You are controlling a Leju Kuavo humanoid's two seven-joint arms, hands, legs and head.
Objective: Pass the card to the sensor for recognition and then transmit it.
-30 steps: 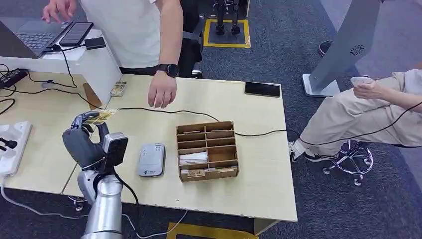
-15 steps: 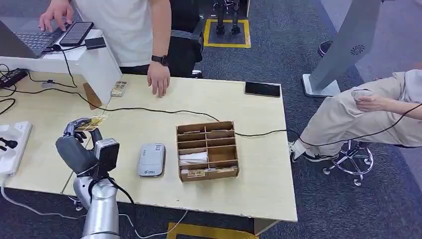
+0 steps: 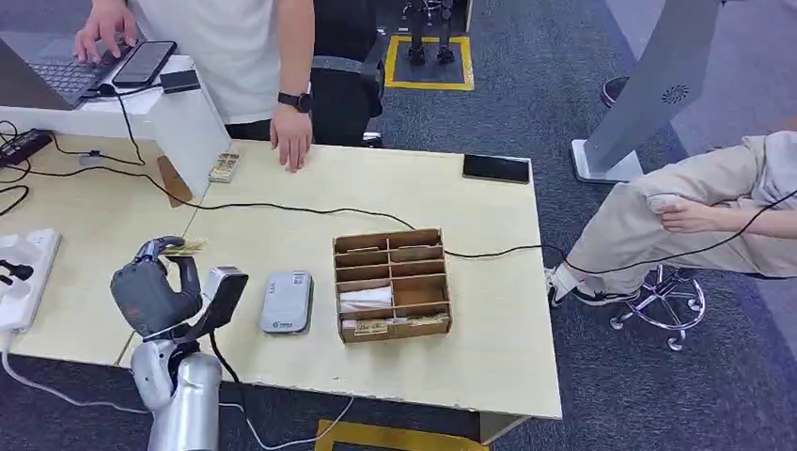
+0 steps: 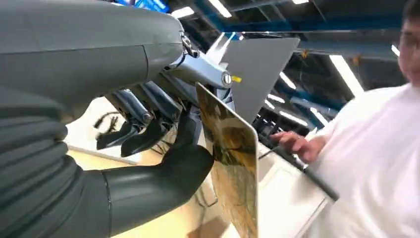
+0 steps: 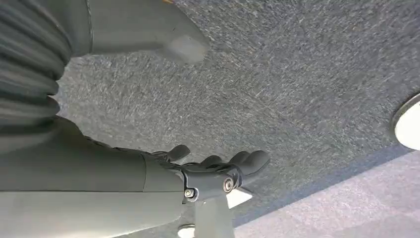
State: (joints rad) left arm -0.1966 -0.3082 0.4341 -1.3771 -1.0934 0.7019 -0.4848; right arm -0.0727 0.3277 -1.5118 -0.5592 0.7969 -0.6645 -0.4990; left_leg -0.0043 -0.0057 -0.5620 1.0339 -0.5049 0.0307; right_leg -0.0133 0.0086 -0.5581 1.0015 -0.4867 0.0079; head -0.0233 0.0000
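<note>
While the left hand [image 3: 155, 287] hovers over the near-left corner of the table [image 3: 489, 366], it pinches the card [image 3: 184, 246] between thumb and fingers [image 4: 148, 134], holding it by 1 edge so that most of the card stands free. I judge the card light, thin and stiff, with a smooth face that could slip if the pinch relaxes; an edge hold like this seems right, because it leaves the flat face free for reading. The grey sensor [image 3: 286, 301] lies flat on the table just to the right of the hand, with bare tabletop between them. Further right stands the wooden organizer [image 3: 391, 283], and a black cable [image 3: 310, 210] crosses the table on the far side. A person's hand [image 3: 291, 146] rests at the far edge. The right hand [image 5: 218, 168] hangs over the carpet, fingers loosely apart, holding nothing.
</note>
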